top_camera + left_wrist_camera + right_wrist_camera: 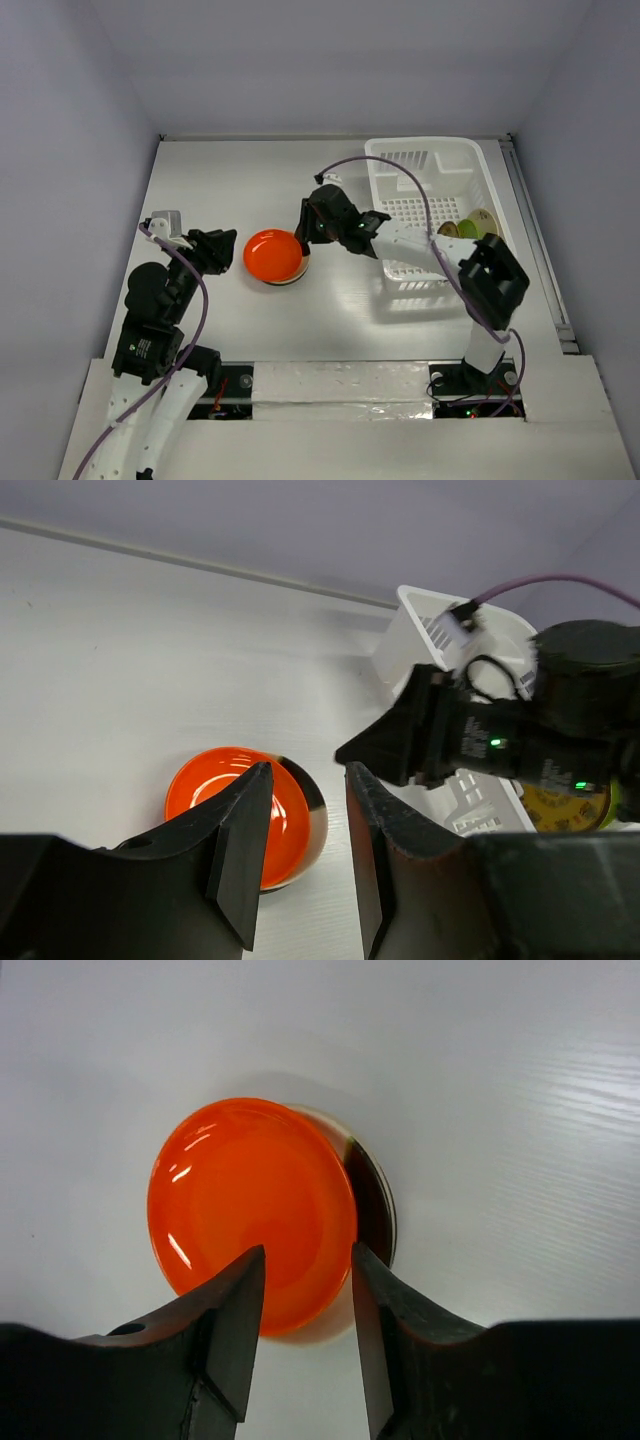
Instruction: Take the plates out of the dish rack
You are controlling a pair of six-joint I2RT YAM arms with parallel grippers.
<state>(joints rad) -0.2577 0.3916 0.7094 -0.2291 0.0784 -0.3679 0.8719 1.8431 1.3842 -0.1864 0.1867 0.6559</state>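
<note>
Orange-red plate (pixel 272 255) sits on darker plate (pixel 372 1200) on worktop (pixel 220 180), left of dish rack (pixel 470 150). Right claw (pixel 306 1265) hangs over it, part-open, empty. Left claw (pixel 308 780), farther from rack, also parted, empty. Best rise straight, not nudging either. More plates (pixel 475 225) wait in rack.

White table (pixel 230 180) between plain pale lavender-grey walls (pixel 330 60), under soft even light.
</note>
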